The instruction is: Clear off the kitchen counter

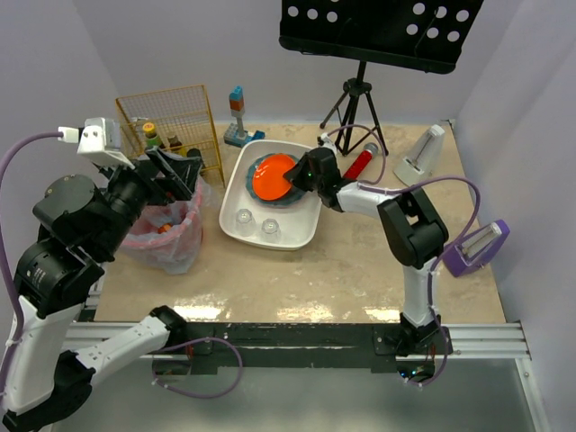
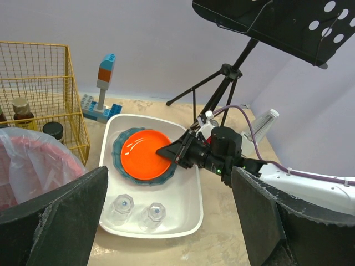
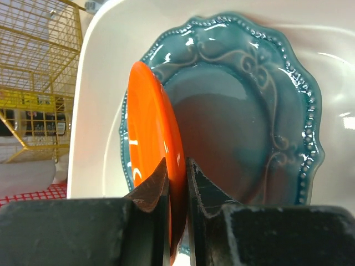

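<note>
Right end effector (image 1: 292,181) tight on rim of orange plate (image 1: 273,175), left end effector (image 1: 175,174) spread, kitchen counter (image 1: 342,261) lengthwise left-to-right

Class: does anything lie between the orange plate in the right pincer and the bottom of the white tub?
Yes: a teal plate lies in the white tub, directly beneath the orange plate held by the right pincer.

A black perforated music stand (image 1: 378,31) stood on its tripod (image 1: 356,106). Behind it ran a plain pale lavender back wall (image 1: 180,45); a side wall (image 1: 531,108) met it at a corner right of the stand. Light was soft, even.
</note>
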Motion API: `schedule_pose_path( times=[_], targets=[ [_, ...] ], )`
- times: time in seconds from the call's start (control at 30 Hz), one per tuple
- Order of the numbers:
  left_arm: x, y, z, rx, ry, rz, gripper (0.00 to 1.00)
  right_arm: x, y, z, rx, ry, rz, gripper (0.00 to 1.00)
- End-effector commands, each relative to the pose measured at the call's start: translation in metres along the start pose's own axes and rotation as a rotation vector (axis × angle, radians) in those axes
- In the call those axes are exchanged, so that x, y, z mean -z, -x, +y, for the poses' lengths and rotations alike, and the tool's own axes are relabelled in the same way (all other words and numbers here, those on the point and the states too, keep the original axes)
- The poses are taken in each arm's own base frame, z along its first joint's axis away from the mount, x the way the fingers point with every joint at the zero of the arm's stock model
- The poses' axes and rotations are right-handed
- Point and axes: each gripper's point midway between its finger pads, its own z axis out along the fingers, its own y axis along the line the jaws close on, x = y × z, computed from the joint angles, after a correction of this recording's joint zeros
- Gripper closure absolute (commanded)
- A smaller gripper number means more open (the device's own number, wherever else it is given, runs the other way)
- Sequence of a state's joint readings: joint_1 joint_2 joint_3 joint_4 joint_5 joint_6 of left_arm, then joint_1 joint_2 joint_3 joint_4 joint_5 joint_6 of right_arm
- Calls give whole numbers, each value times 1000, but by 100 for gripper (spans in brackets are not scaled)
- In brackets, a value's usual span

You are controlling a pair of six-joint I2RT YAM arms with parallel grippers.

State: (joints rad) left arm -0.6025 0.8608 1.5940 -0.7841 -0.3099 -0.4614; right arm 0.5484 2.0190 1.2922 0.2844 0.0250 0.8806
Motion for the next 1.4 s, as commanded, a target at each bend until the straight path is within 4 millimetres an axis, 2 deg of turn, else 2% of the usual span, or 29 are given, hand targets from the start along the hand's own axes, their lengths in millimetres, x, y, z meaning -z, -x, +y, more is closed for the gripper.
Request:
schedule_pose_path(
  times=[0.0,0.2,0.3,0.7,0.9,1.23,1.37],
  targets=[
    [3,3,0,5,-7,-19,4,2,18,29,-48,104,-35,100],
    [2,2,1,4,-4,-16,3,-6,12,19,-90,93,-21,97],
    [3,2,1,5,-6,-17,3,-10,10,13,-103,82,-14,91],
    [6,3,7,14,21,-34,2,-16,12,-5,-132,41,-22,89],
    [1,-2,5,10,15,-14,2,-20,10,-10,-126,30,-14,80],
    [7,7,9,12,31,-54,2,-23,8,-15,-104,0,4,60],
    [5,5,9,6,34,-44,2,-22,11,-15,-83,-24,7,56]
  ],
)
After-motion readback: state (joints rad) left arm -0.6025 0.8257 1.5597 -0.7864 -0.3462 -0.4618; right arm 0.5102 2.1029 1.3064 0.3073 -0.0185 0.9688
